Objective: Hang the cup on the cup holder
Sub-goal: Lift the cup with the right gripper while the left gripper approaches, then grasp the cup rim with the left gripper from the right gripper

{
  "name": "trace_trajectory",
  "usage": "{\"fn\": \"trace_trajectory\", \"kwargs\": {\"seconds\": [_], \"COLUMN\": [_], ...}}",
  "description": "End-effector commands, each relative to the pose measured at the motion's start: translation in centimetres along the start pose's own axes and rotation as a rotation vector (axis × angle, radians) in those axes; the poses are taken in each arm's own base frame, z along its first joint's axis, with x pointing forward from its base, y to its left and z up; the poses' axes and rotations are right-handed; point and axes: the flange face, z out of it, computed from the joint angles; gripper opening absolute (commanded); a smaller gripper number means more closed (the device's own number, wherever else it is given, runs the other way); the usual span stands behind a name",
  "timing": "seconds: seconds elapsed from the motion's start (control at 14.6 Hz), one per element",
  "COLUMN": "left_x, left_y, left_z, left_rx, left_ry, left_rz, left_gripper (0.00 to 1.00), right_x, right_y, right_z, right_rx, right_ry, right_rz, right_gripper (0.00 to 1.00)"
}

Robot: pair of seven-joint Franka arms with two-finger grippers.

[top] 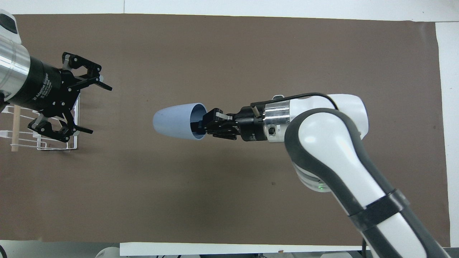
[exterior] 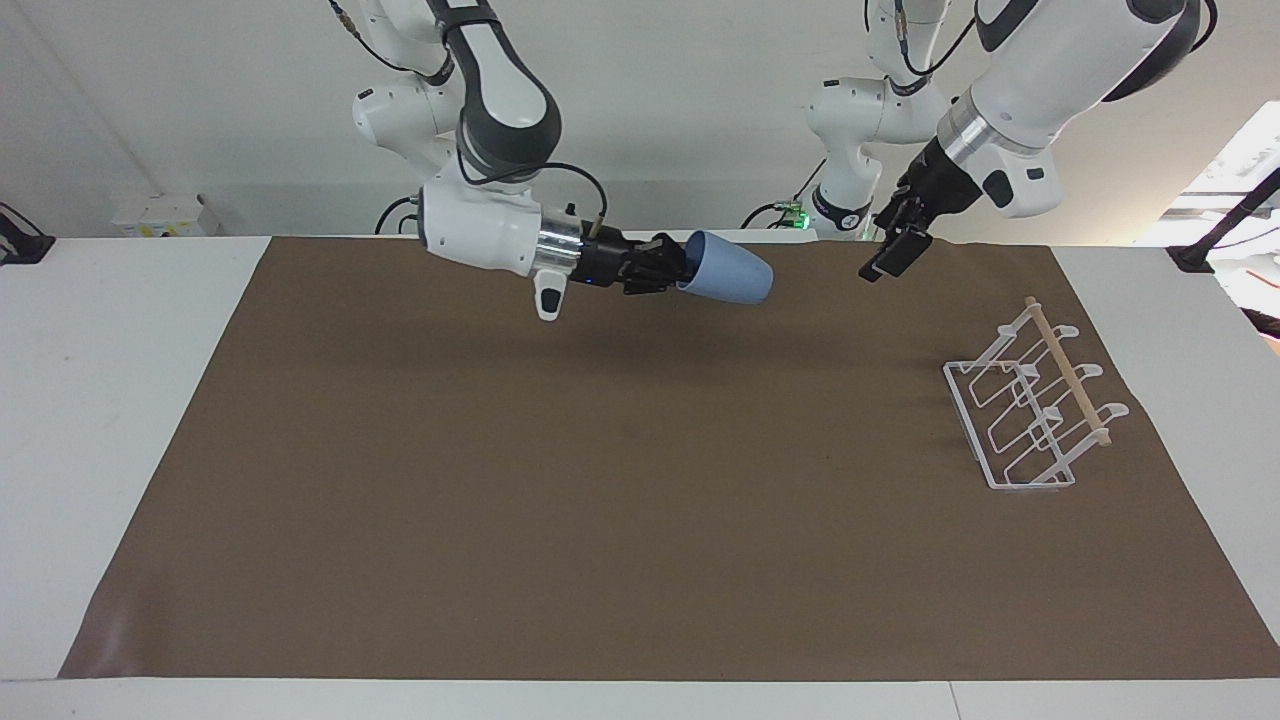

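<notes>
The light-blue cup (exterior: 728, 268) (top: 175, 120) lies sideways in the air over the middle of the mat, base toward the left arm's end. My right gripper (exterior: 683, 270) (top: 200, 125) is shut on the cup's rim, with one finger inside it. The white wire cup holder (exterior: 1030, 410) (top: 39, 143) stands on the mat at the left arm's end, its wooden dowel (exterior: 1068, 373) (top: 15, 125) across the top. My left gripper (exterior: 882, 262) (top: 100, 110) is open and empty, raised over the mat between the cup holder and the cup. In the overhead view it covers part of the holder.
A brown mat (exterior: 600, 500) (top: 229, 200) covers most of the white table (exterior: 100, 400). Nothing else stands on it.
</notes>
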Motion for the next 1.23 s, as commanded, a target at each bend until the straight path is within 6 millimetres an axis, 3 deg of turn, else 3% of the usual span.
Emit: {"fn": "trace_trajectory", "kwargs": {"seconds": [0.0,0.07,0.34,0.62,1.17], "left_x": [-3.0,-4.2,-7.5,-7.9,-9.1], "left_y": [0.0,0.0,-1.6,-1.3,-0.4], "left_z": [-0.4,1.3,4.0,5.4,10.0], "left_rx": [-0.026,-0.036,-0.058,-0.043,-0.066], "left_ry": [-0.048,-0.046,-0.058,-0.099,-0.101], "left_rz": [-0.114,-0.103,-0.131,-0.193,-0.222], "left_gripper": [1.0,1.0,1.0,1.0,1.0], "right_x": [-0.2,-0.4,-1.0,-1.0,-0.9], "right_y": [0.0,0.0,-0.5,-0.5,-0.8], "right_z": [-0.1,0.5,1.2,1.2,1.1], "right_rx": [0.042,0.038,0.079,0.079,0.086], "right_ry": [0.01,0.019,0.022,0.021,0.023], "right_rz": [0.047,0.046,0.076,0.076,0.074], "right_gripper": [0.0,0.0,0.0,0.0,0.0]}}
